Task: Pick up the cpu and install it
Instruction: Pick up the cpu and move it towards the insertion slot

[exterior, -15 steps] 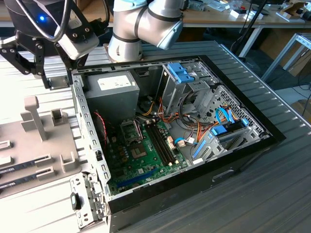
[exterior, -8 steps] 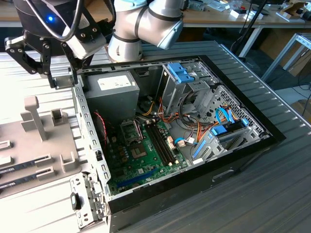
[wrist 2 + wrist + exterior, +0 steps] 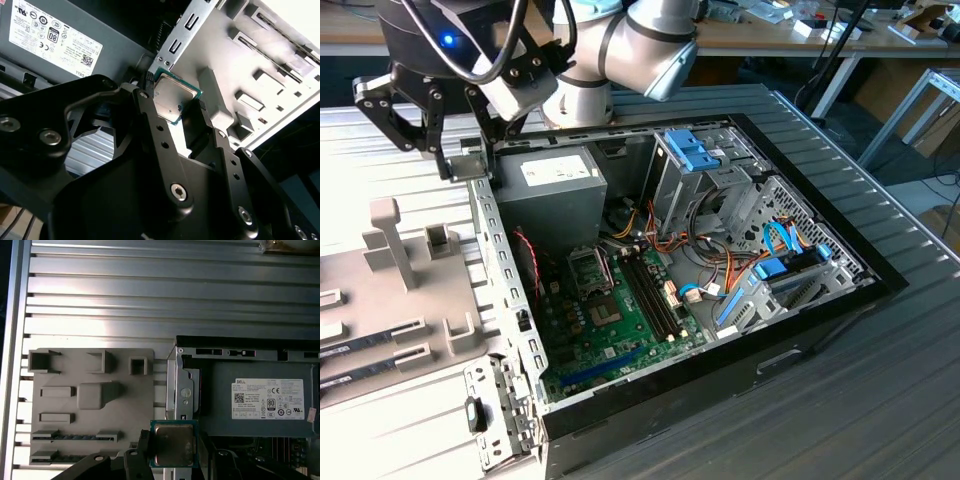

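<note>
1. The gripper point(image 3: 468, 162) is closed to a narrow gap on the cpu point(image 3: 174, 95). Its two fingers pinch opposite edges, and the chip's metal top faces the wrist cameras.
2. The cpu hangs in the air, off the tabletop point(image 3: 880, 420). It is over the case wall point(image 3: 505, 250), which runs between the grey tray point(image 3: 90, 400) and the power supply point(image 3: 260, 395).
3. The socket point(image 3: 588, 268) sits on the motherboard point(image 3: 620, 325) inside the case. It is lower than the gripper, past the power supply, toward the exterior view's right and nearer that camera.
4. The chip is square, so it has no long axis. In the first wrist view its edges run roughly parallel to the case wall.
5. Judging by this, the pick-up is done and the cpu is well apart from the socket, not yet seated.
</note>
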Tool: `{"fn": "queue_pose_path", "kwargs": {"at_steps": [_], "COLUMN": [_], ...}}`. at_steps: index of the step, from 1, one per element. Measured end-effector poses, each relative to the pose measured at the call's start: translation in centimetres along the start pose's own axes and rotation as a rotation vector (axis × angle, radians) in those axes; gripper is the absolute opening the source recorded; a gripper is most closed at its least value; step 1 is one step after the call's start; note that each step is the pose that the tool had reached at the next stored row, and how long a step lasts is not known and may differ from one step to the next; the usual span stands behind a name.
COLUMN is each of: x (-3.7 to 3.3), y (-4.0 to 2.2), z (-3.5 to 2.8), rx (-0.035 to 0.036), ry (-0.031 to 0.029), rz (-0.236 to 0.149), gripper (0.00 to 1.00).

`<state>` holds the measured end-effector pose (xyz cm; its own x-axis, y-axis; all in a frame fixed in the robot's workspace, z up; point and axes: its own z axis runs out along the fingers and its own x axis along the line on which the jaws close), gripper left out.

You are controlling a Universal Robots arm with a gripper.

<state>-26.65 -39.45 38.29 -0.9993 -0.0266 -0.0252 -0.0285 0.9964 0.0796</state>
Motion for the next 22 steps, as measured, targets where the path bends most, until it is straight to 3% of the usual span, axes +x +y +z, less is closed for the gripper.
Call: {"fn": "queue_pose_path", "kwargs": {"at_steps": [16, 22], "x": [-2.08, -3.25], "y": [-0.07, -0.1], "z": [0.14, 0.24], "rx": [0.0, 0.0], "ry": [-0.0001, 0.0], "rz": [0.0, 0.0], "gripper": [0.47, 0.47]}}
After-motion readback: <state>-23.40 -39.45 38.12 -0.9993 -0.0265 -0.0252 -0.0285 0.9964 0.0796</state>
